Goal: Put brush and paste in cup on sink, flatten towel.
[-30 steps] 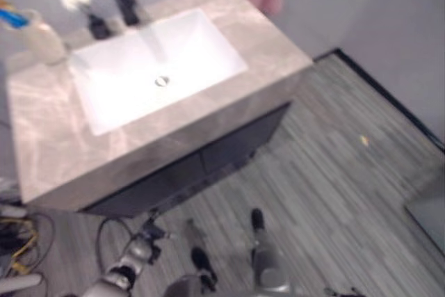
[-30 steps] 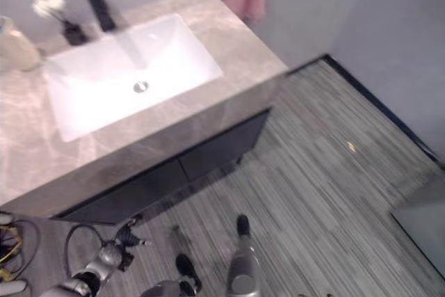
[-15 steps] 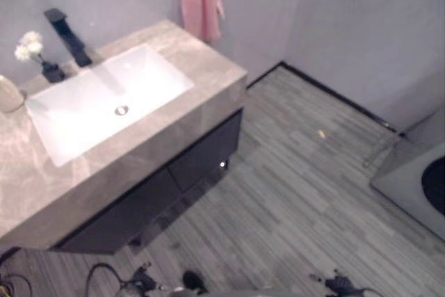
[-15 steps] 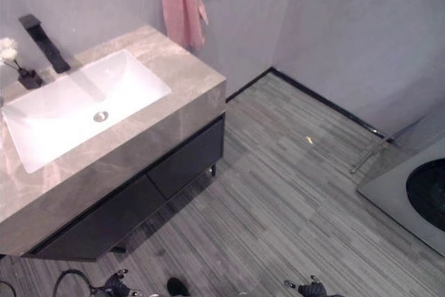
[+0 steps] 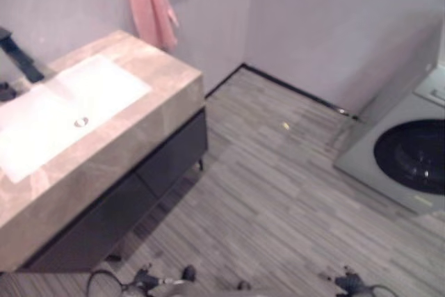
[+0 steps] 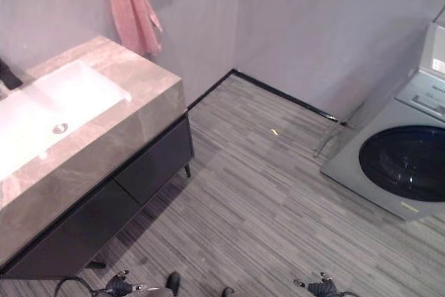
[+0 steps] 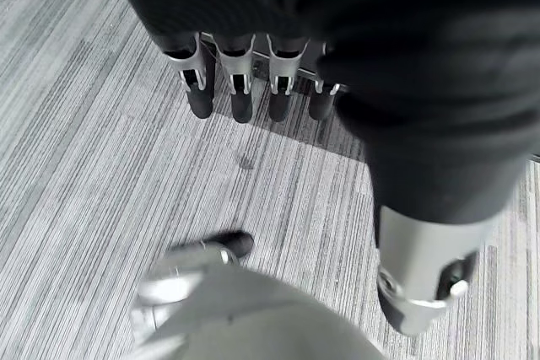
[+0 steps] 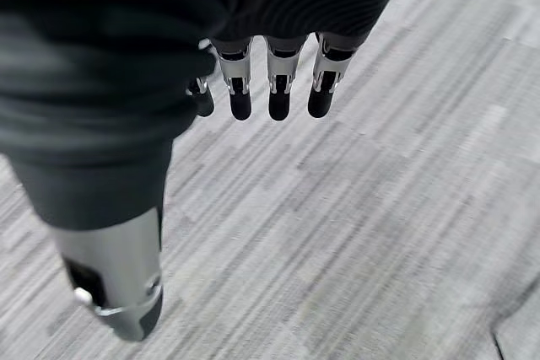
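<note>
While both hands, left hand (image 7: 253,82) and right hand (image 8: 270,82), are hanging spread and empty over grey plank floor (image 5: 278,193), you're turning right, away from the pink hanging towel (image 6: 132,12) beside the marble-topped sink counter (image 6: 139,102).

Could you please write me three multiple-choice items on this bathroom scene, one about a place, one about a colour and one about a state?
1. Where does the towel hang?
A. On the wall beside the sink counter
B. Over the washing machine
C. On the floor

2. What colour is the towel?
A. Blue
B. Pink
C. White

3. How are the left hand and right hand?
A. Both hold a brush
B. One grips the towel
C. Both open and hold nothing

Answers: 1 A, it hangs on the wall by the counter's end. 2 B, plainly pink. 3 C, straight fingers over bare floor.
</note>
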